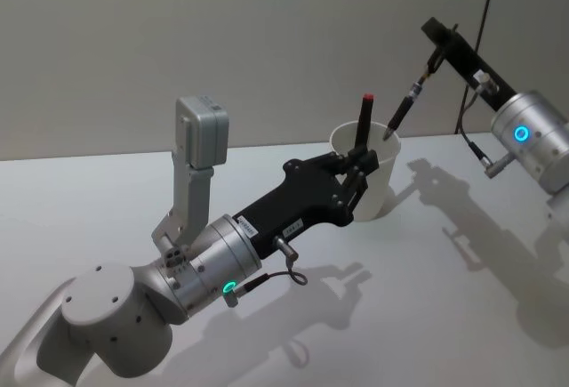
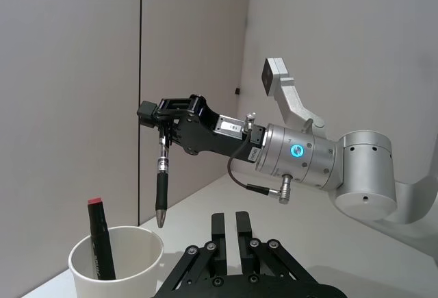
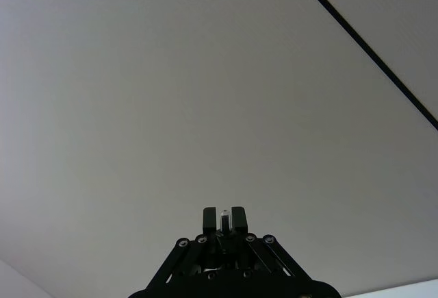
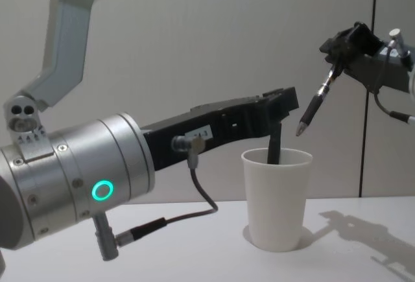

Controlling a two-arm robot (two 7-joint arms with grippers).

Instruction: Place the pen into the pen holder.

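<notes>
I see the left gripper just beside the pen holder, jaws slightly apart. My right gripper hangs above the holder, pinching the pen, tip over its rim.

No legible text. Small white labels on the black body of the left gripper and right gripper carry print too fine to read.
</notes>
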